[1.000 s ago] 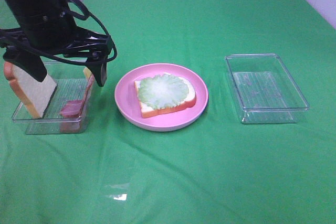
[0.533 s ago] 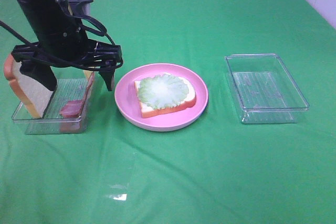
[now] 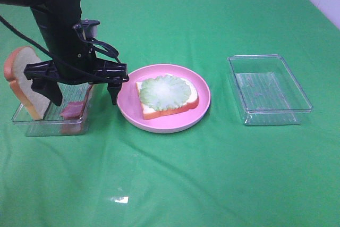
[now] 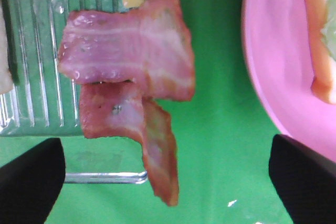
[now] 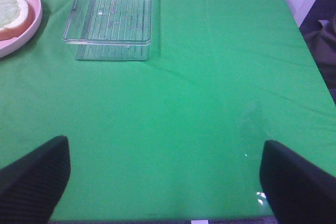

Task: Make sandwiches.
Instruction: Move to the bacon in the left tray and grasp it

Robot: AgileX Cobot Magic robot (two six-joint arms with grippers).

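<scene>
Just beside the pink plate (image 3: pixel 126 104), left gripper (image 3: pixel 84 98) gapes over bacon strips (image 4: pixel 126 61) overhanging their tray (image 3: pixel 42 126); right gripper (image 5: pixel 165 182) gapes too.

Left arm (image 3: pixel 56 19): matte black, bulky links; black cables (image 3: pixel 106 48) loop off the wrist.
Left gripper (image 3: pixel 84 98): black crossbar, two tapered black fingers (image 3: pixel 113 94).
Right gripper (image 5: pixel 165 182): only dark finger pads (image 5: pixel 31 179) visible, possibly finely textured.

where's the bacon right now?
Exterior high view, left side: the bacon strips lie in the left clear tray, at its plate-side end, between the upright bread slice and the pink plate.
</scene>
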